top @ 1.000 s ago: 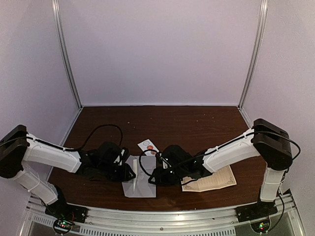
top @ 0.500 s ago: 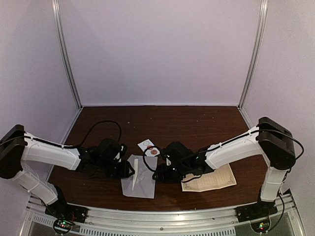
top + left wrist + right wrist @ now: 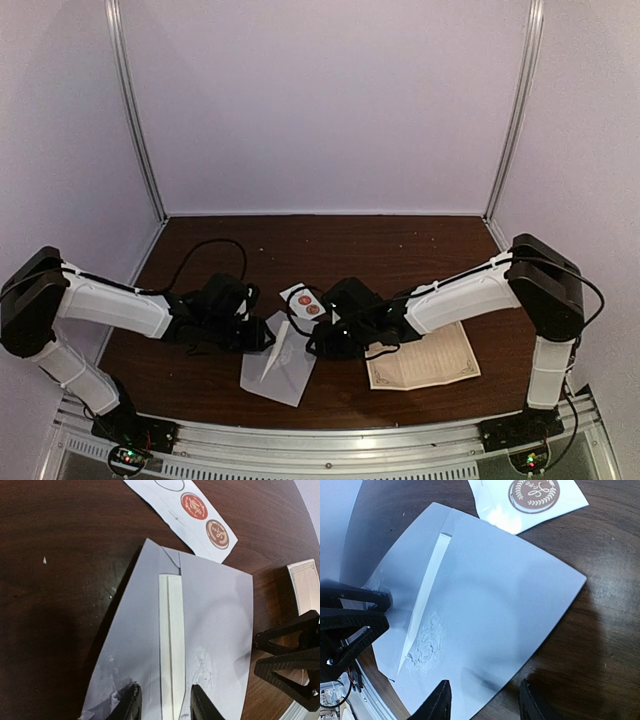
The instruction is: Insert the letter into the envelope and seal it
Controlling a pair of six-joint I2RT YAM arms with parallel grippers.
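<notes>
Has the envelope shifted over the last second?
Yes. The envelope has turned: its near end swung left, so it now lies skewed to the table's front rail.

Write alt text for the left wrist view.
A pale grey envelope lies on a dark wooden table, a white fold running down its middle, with the left gripper open over its near edge. A strip of round stickers lies beyond it; the right gripper shows at right.

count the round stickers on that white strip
2, both on the white strip: a red one in its middle, a brown one at the end beside the envelope. Past the red one only an empty outline shows.
</notes>
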